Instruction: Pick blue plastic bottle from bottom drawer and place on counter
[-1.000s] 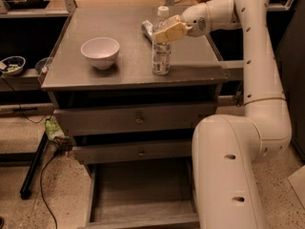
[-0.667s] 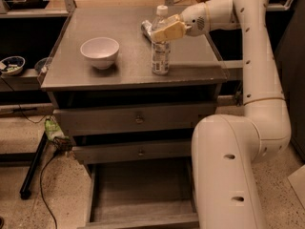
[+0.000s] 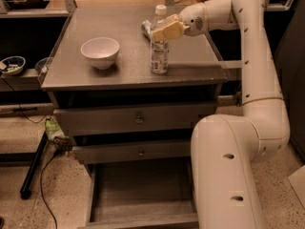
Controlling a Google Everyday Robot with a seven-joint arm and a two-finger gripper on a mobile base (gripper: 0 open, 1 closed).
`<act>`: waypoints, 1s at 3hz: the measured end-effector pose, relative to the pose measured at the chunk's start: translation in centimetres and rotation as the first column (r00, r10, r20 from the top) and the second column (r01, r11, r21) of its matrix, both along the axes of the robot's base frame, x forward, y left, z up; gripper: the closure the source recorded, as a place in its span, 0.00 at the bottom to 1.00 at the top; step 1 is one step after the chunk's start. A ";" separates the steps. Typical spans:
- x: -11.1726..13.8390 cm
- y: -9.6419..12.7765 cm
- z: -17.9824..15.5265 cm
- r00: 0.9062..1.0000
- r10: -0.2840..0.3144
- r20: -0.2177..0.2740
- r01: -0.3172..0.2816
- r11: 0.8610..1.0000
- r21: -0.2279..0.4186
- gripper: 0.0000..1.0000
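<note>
The blue plastic bottle (image 3: 159, 51), clear with a white cap, stands upright on the counter (image 3: 128, 30) near its front right. My gripper (image 3: 165, 31) reaches in from the right and is opening at the bottle's upper part, just below the cap. The bottom drawer (image 3: 143, 194) is pulled open below and its bare plank floor shows nothing inside. My arm's white base (image 3: 224, 175) covers the drawer's right side.
A white bowl (image 3: 100, 51) sits on the counter left of the bottle. A short silver cylinder (image 3: 145, 27) lies just behind the bottle. Two shallower drawers with knobs (image 3: 139, 119) are shut. A side ledge with a small bowl (image 3: 12, 65) is at the left.
</note>
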State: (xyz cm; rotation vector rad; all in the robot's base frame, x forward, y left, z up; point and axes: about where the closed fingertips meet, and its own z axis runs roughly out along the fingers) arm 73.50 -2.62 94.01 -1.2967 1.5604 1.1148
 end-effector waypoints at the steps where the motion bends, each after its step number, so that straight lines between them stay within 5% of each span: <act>1: 0.0 0.0 0.0 1.000 0.000 0.000 0.000 1.000 0.000 0.34; 2: 0.0 0.0 0.0 1.000 0.000 0.000 0.000 1.000 0.000 0.11; 3: 0.0 0.0 0.0 1.000 0.000 0.000 0.000 1.000 0.000 0.00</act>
